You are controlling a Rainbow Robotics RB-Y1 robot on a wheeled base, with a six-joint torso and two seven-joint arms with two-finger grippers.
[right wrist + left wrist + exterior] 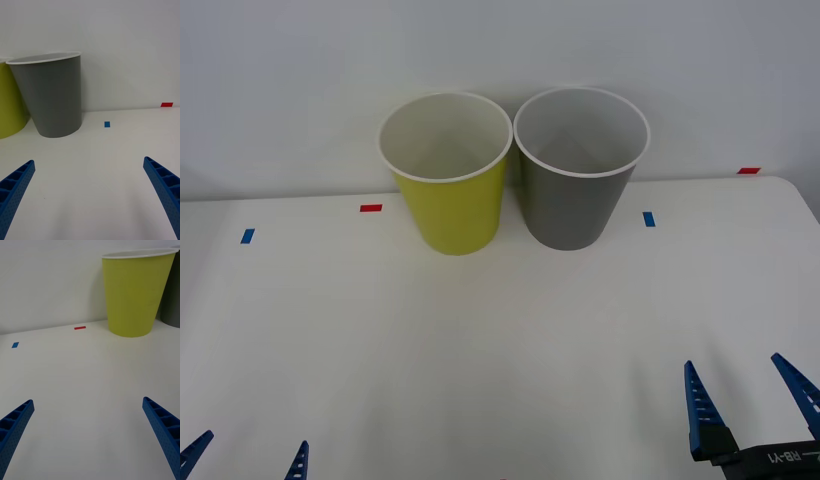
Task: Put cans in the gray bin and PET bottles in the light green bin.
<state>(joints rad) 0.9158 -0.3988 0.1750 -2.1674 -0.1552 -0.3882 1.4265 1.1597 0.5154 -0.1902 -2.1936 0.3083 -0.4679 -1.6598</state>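
Observation:
The light green bin [450, 205] and the gray bin [572, 200] stand side by side at the back of the white table, both upright with white rims. From the right wrist the gray bin [54, 97] rises ahead, with the light green bin [9, 101] beside it. The left wrist faces the light green bin [135, 292]. My right gripper [748, 392] hovers open at the front right with nothing between its fingers. My left gripper [248, 452] is open at the front left, also holding nothing. No cans or PET bottles are in view.
Small tape marks lie on the table: a red one [370, 208] and a blue one [247, 236] at the left, a blue one [648, 218] and a red one [748, 171] at the right. A white wall stands behind the bins.

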